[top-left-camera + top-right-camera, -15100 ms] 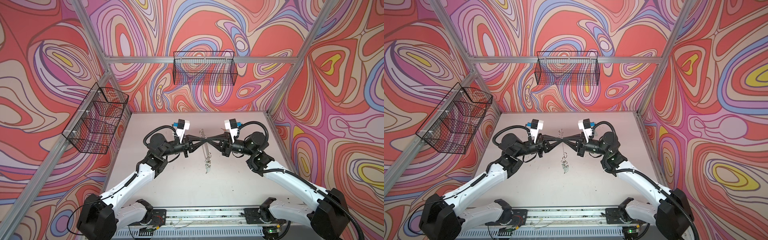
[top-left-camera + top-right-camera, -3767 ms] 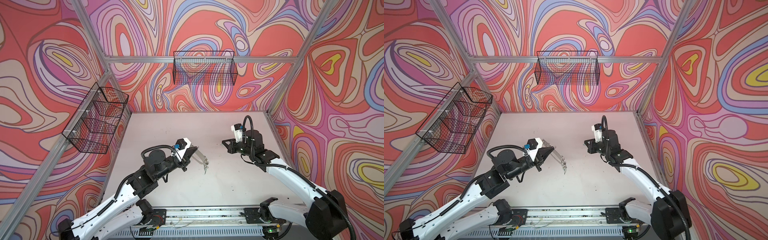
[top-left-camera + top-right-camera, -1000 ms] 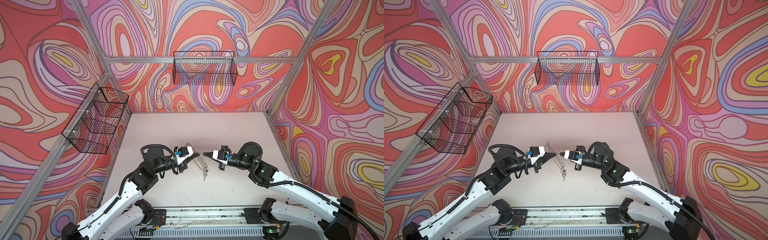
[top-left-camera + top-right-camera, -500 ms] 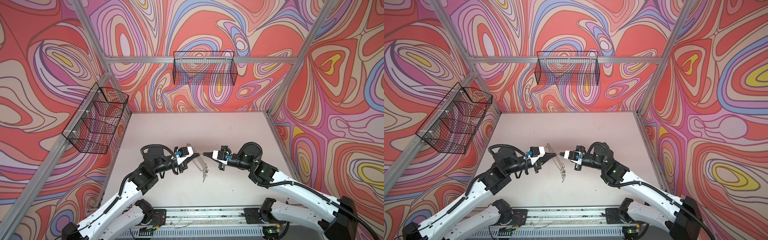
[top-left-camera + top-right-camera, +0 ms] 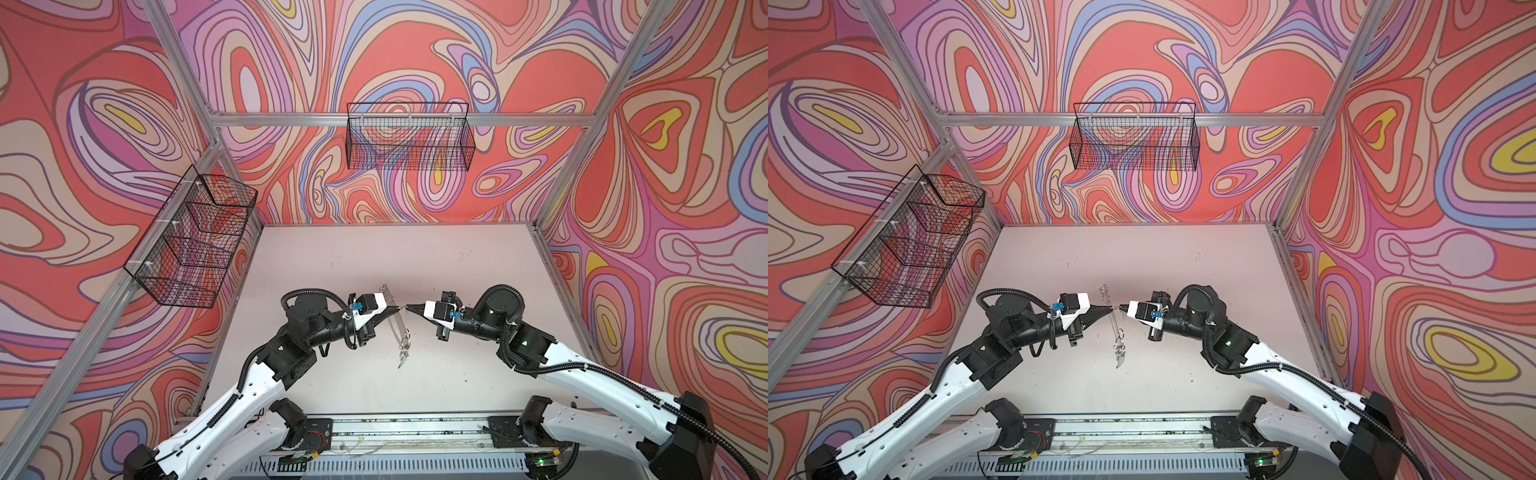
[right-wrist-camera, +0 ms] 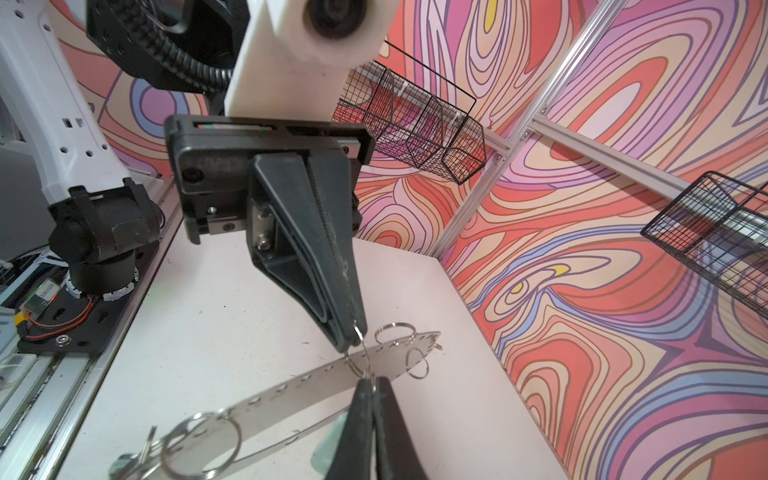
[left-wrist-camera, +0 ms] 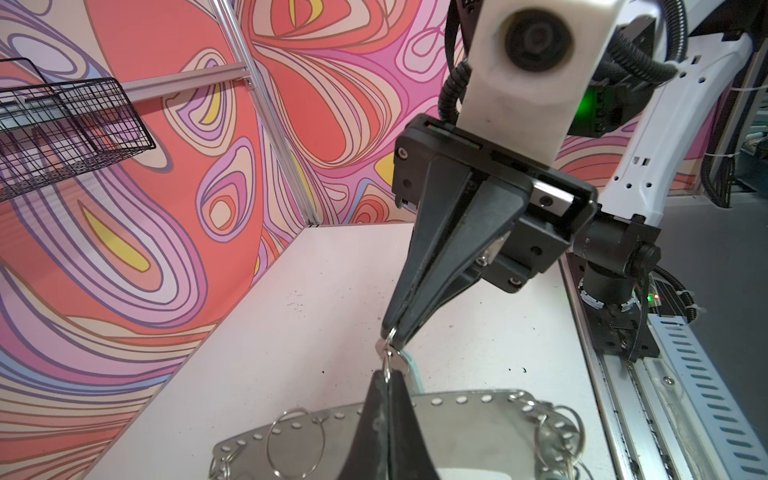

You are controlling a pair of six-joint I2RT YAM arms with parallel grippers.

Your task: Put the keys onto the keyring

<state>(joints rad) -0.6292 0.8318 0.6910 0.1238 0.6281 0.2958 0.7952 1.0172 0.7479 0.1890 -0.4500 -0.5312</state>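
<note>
Left hand (image 5: 397, 308) pinches a loop of the flat, hole-rimmed silvery keyring (image 7: 457, 419).

White shells on left arm (image 5: 257, 386) and right arm (image 5: 582, 370), black joints (image 5: 309, 320). Black ribbed cables (image 5: 316, 292) at wrists (blue connectors (image 5: 356, 306) beside). Tapered black fingers (image 7: 449, 249), silver screws (image 6: 262, 240) near bases; small green light (image 5: 524, 343).

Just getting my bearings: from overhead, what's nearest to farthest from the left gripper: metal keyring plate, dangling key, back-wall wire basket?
1. The flat metal keyring plate, held by the left gripper.
2. The small metal key, dangling below the plate's front end.
3. The black wire basket, on the back wall.
</note>
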